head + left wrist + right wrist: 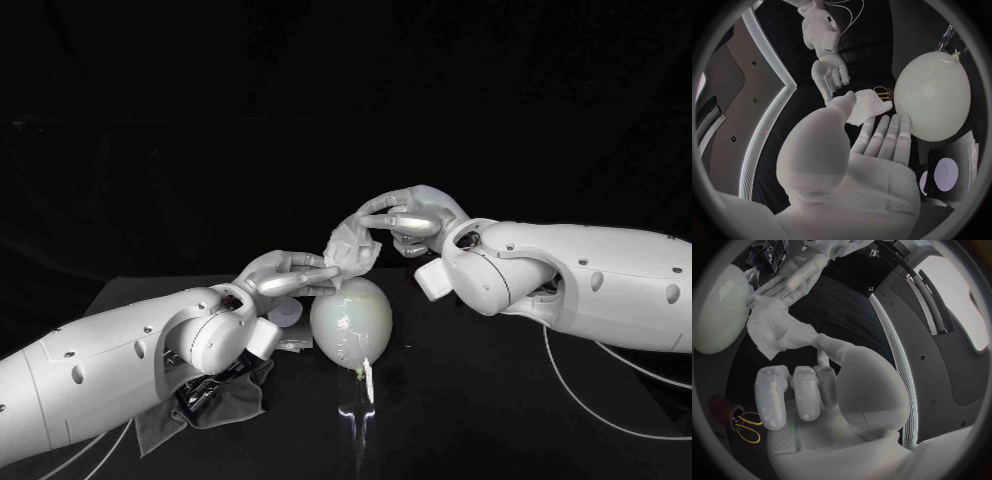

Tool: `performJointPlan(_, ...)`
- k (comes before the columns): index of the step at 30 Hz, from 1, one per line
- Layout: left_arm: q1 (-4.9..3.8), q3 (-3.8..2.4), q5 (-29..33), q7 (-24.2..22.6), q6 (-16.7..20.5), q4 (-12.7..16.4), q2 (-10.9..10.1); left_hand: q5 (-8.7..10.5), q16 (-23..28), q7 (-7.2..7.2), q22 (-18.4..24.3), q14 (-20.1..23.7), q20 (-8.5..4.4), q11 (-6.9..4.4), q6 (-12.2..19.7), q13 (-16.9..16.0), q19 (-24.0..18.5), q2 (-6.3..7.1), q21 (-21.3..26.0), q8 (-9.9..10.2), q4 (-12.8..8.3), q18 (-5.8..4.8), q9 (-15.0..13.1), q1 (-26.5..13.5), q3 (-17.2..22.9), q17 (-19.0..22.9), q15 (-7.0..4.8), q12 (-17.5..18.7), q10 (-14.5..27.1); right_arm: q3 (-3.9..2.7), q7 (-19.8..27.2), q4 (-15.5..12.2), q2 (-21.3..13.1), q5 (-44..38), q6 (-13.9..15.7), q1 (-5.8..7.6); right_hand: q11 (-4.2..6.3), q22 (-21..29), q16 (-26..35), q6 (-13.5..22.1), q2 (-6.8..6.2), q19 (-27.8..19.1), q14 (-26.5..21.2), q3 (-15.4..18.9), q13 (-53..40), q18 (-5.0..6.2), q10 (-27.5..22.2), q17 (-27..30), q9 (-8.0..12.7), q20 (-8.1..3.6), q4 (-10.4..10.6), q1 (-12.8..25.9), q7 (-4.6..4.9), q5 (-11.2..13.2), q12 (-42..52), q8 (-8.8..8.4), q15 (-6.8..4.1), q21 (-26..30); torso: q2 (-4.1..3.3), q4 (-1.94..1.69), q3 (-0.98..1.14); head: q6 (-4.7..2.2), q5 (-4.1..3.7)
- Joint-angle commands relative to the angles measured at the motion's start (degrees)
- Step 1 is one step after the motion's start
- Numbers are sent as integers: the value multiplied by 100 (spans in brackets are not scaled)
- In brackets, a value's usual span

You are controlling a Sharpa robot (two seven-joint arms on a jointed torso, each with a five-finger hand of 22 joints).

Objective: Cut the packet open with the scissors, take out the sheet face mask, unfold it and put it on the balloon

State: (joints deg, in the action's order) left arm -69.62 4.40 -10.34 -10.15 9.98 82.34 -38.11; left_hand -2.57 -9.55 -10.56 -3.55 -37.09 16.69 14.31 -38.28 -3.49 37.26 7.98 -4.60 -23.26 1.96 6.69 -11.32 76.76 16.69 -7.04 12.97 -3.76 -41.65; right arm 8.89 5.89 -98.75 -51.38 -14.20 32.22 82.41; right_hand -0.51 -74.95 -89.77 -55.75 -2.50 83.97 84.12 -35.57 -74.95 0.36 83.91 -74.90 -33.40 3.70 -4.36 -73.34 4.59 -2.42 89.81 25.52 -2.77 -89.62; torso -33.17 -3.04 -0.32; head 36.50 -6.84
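One grip: left hand (289,272) open, right hand (411,222) fingers clamped on limp crumpled white mask (351,248) | glossy egg-shaped balloon (352,320) beside

So the right robot hand (811,395) pinches one end of the crumpled white sheet mask (776,330), the left robot hand (792,277) is open near the other, right beside the balloon (720,310). Yellow-handled scissors (745,425) lie nearby.
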Motion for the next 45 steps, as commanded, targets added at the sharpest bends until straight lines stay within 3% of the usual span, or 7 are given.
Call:
performJointPlan(1, 1, -4, 320, -232, 252, -52, 48, -19, -46, -580, -22, -107, -7, -10, -41, -10, 203, -31, -56, 40, 62, 100, 13, 3, -129, -21, -14, -30, -139, -7, 42, -15, 9, -64, -32, 19, 15, -1505, -23, -37, 0, 603, 588, -42, -1505, -36, 609, -1510, -281, -43, 8, 50, 13, -38, 19, 20, -30, -38, -3, 2, -6, -34, 5)
performJointPlan(3, 1, -6, 367, -295, 279, -82, 66, -19, -84, -565, -39, -192, -7, -27, -51, -16, 377, -26, -96, 49, 126, 127, 23, 28, -253, -38, -30, -42, -277, -8, 43, -18, 12, -64, -32, 28, 15, -1505, -23, -37, 0, 603, 588, -42, -1505, -36, 609, -1510, -281, -43, 8, 50, 13, -38, 19, 20, -30, -38, -2, 1, -7, -43, 10)
performJointPlan(12, 0, -15, 479, -674, 431, -189, 142, -19, -85, -517, -17, -186, -2, -61, -159, -23, 337, -82, -70, 40, 352, 135, 40, 206, -697, -32, -48, -34, -568, -10, 47, -8, 43, -64, -28, 66, 15, -1505, -23, -36, 2, 603, 588, -53, -1505, -36, 609, -1510, -282, -44, 3, 59, 13, -38, 19, 25, -30, -38, -4, -6, -13, -71, 23)
performJointPlan(24, 0, -29, 257, -959, 351, -149, 241, -21, -111, -393, -9, -280, -3, -147, -536, -29, 236, -259, -29, -52, 339, 121, 29, 644, -773, -47, -90, -48, -761, -11, 37, 37, 106, -64, -56, 74, 15, -1505, -23, -36, 2, 603, 588, -53, -1505, -36, 609, -1510, -282, -44, 3, 59, 13, -38, 19, 25, -30, -38, -7, -9, -5, -36, 48)
performJointPlan(31, 0, -34, 237, -1016, 453, -152, 293, -24, -243, -306, -52, -509, -9, -254, -815, -49, 600, -469, -102, -35, 303, 170, 70, 912, -567, -101, -181, -169, -1107, -11, 33, 26, 121, -64, -66, 74, 15, -1505, -23, -36, 2, 603, 588, -53, -1505, -36, 609, -1510, -282, -44, 3, 59, 13, -38, 19, 25, -30, -38, -9, 1, -4, -20, 50)
performJointPlan(40, -2, -44, 238, -1030, 746, -254, 406, -25, -518, -205, -84, -872, -14, -370, -1151, -40, 832, -553, -225, 38, 223, 303, 153, 1148, -127, -219, -319, -277, -1469, -11, 39, -13, 111, -64, -71, 74, 14, -1505, -23, -33, 2, 603, 588, -69, -1505, -36, 609, -1510, -284, -44, -6, 74, 13, -38, 19, 31, -30, -38, -5, 2, -2, -27, 44)
performJointPlan(45, -3, -47, 227, -1043, 795, -286, 451, -25, -893, -89, -159, -1177, -76, -509, -1501, -33, 1142, -570, -436, -18, 134, 383, 161, 1227, 561, -381, -458, -361, -1878, -11, 36, 15, 110, -64, -72, 74, 14, -1505, -23, -33, 2, 603, 588, -69, -1505, -36, 609, -1510, -284, -44, -6, 74, 13, -38, 19, 31, -30, -38, -4, 4, -3, -31, 37)
